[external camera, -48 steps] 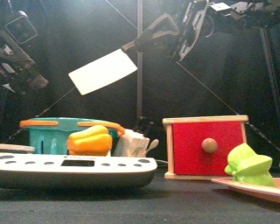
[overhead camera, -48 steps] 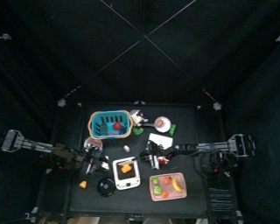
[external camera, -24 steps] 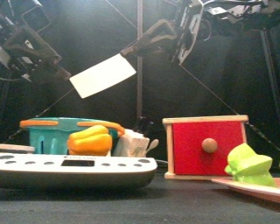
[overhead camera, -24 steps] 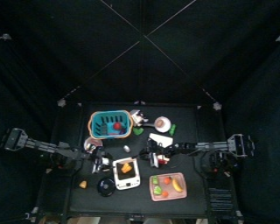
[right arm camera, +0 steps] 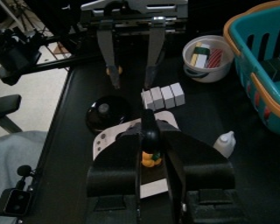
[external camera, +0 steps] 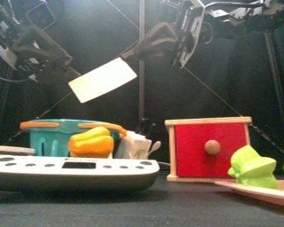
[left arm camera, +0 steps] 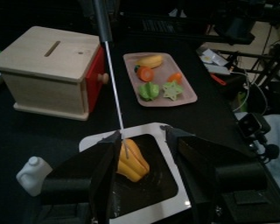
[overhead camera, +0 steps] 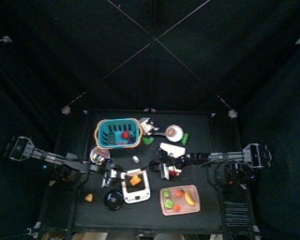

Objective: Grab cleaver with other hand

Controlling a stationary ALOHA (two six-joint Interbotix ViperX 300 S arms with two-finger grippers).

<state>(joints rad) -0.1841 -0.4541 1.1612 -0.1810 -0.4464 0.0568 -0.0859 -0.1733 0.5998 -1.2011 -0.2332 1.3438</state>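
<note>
right tool (external camera: 156, 44) clamped on cleaver (external camera: 104, 80) handle above table; left tool (external camera: 43, 55) wide open, empty; could knock blade loose on approach.

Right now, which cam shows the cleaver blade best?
Front view: the cleaver shows its broad pale face, raised above the table, handle in the right gripper. Left wrist view sees it edge-on, a thin line. Right wrist view shows only a sliver between the jaws. In the top view I can't pick it out.

Robot lab pen: black curtains (overhead camera: 65, 56), small table (overhead camera: 83, 164).
</note>
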